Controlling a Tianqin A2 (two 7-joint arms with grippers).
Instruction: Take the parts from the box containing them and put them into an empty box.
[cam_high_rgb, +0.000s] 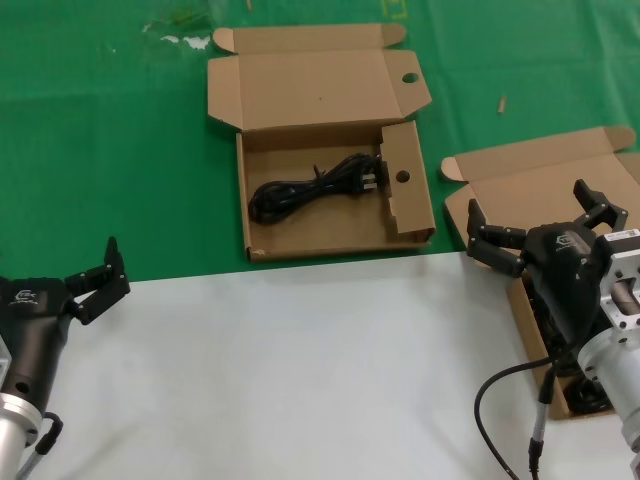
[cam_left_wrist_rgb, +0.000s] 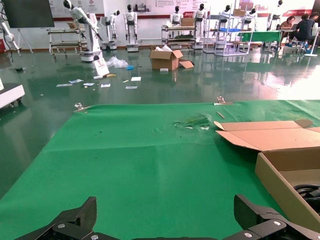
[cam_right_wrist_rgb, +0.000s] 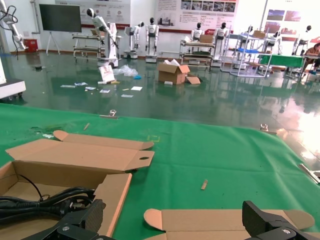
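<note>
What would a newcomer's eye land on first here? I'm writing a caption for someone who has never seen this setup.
Probably the open holed cardboard box in the middle of the green mat, with one coiled black cable lying inside it. Next, the open right gripper hanging over the second box at the right edge, while the open left gripper sits low at the near left over the white surface.
</note>
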